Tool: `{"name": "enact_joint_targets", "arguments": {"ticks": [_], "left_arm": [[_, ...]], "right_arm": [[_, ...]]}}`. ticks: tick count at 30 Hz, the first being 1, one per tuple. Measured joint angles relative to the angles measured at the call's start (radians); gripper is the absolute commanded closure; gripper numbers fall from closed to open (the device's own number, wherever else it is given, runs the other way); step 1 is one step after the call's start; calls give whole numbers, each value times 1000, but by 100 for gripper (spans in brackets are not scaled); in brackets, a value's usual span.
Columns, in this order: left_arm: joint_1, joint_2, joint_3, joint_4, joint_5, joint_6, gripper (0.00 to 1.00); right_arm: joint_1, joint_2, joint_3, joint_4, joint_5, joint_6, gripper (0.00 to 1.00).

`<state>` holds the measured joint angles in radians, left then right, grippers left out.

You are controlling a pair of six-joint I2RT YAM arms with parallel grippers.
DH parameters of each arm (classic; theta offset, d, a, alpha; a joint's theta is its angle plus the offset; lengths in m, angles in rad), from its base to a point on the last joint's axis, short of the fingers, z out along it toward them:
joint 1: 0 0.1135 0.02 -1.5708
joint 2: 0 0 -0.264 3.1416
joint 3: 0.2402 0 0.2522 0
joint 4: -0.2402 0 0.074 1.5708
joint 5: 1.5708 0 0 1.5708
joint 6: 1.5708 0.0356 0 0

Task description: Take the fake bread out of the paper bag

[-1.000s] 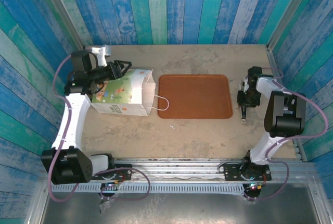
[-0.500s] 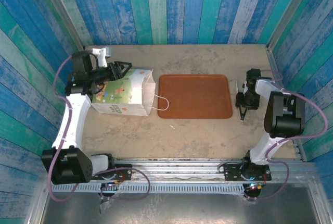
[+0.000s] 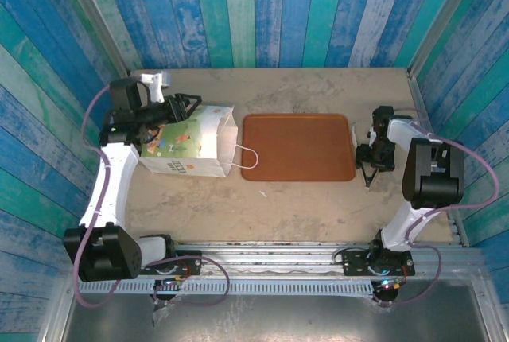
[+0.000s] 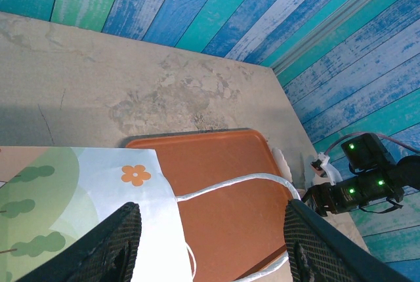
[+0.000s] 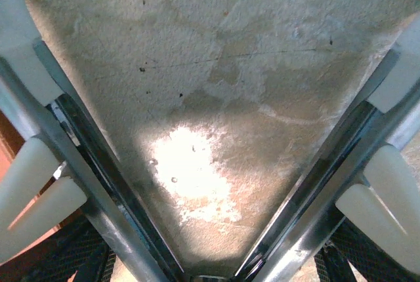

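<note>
Hovering my left claw (image 3: pixel 189 104) at the far top edge of the paper bag (image 3: pixel 187 147), fingers spread wide, nothing pinched between them. In the left wrist view the bag's printed side panel (image 4: pixel 79 203) sits under and just inside my left finger (image 4: pixel 115 246). Can't tell if the finger touches the paper. The bag lies on its side on the table (image 3: pixel 302 199), mouth facing away from the claw toward the tray (image 3: pixel 298 147). The bag's inside is hidden from me, so I can't place the bread. A white cord handle (image 3: pixel 248 159) loops out of the mouth onto the near left corner of the tray, straight ahead of this claw. The flat brown tray is just beyond the bag, nothing on it.

My right claw (image 3: pixel 366 173) is past the tray's right edge, well apart from the bag, pointing down at the table. Its fingers are wide too, a pair of open metal tongs between them, a sliver of tray (image 5: pixel 10 144) at its left side. The tray lies between this claw and the bag.
</note>
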<state>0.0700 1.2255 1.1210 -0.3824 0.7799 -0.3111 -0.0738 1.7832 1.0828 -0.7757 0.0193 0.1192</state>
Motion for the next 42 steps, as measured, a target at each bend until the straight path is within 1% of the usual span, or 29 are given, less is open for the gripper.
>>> {"name": "enact_joint_targets", "arguments": {"ticks": [5, 8, 13, 18, 20, 24, 26, 30, 42], "left_arm": [[0, 0, 0, 0, 0, 0, 39], [0, 0, 0, 0, 0, 0, 39], [0, 0, 0, 0, 0, 0, 39], [0, 0, 0, 0, 0, 0, 39], [0, 0, 0, 0, 0, 0, 39], [0, 0, 0, 0, 0, 0, 39], [0, 0, 0, 0, 0, 0, 39], [0, 0, 0, 0, 0, 0, 39], [0, 0, 0, -2, 0, 8, 39]], "right_arm": [[8, 11, 12, -17, 5, -1, 16], [16, 11, 13, -18, 15, 5, 20], [5, 8, 9, -10, 9, 7, 30], [-22, 7, 10, 0, 16, 8, 33], [-26, 5, 9, 2, 27, 12, 32], [-29, 3, 8, 7, 34, 16, 22], [-29, -2, 3, 11, 35, 16, 19], [-19, -30, -31, 18, 37, 24, 15], [-29, -35, -45, 26, 25, 37, 16]]}}
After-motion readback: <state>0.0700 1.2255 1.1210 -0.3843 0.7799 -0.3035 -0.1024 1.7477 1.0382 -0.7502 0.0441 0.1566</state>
